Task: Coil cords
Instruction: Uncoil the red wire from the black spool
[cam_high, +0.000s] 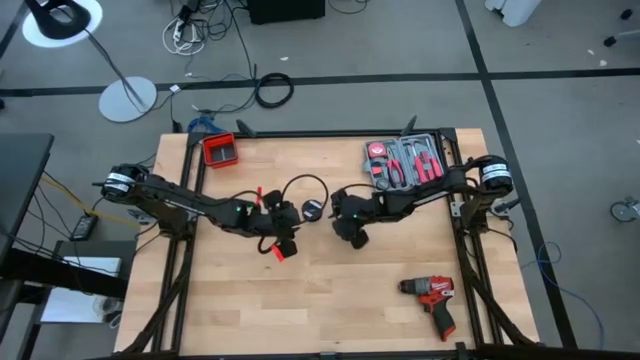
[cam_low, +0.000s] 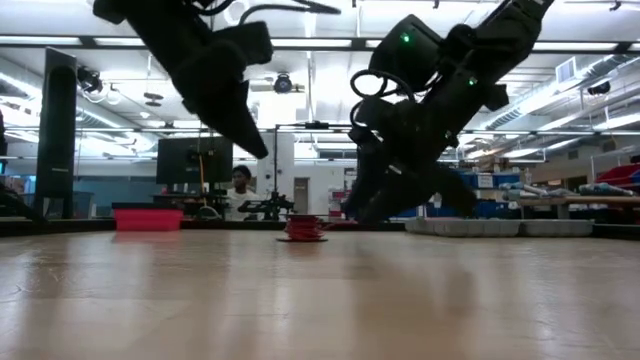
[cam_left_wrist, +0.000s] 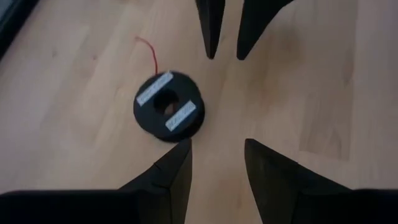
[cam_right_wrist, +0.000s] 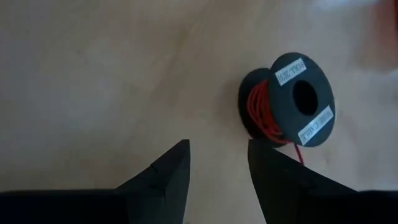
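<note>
Pale wood planks make up the surface (cam_high: 330, 300), bare over most of its width. Taking the spool of red cord (cam_high: 313, 208) as my mark: it lies at the middle of the surface, a black reel with white labels on its face, red cord wound around its core and a thin loose end trailing off across the wood. Well on the near side of the spool, toward my right, the red drill (cam_high: 432, 295) lies on its side. Beyond the spool, at the far edge, a red bin (cam_high: 219, 150) sits on my left side and a grey tool tray (cam_high: 405, 163) of red-handled tools on my right. Farther past the spool, off the surface, the grey floor carries a black cable ring (cam_high: 274, 90) and the round base of a floor lamp (cam_high: 128, 98). From table height the room behind the spool is a lit workshop with ceiling strip lights, benches and screens, and a person (cam_low: 240, 185) sits at a desk there.

Both my arms reach in from the side edges and bend down toward the spool. My left hand (cam_high: 290, 214) hangs just beside the spool on its left, above the wood, fingers spread, released and grasping nothing. My right hand (cam_high: 340, 214) hangs just beside the spool on the opposite side, also clear of the wood, fingers likewise apart and grasping nothing. The two hands point at each other, the spool between them and touched by neither.
</note>
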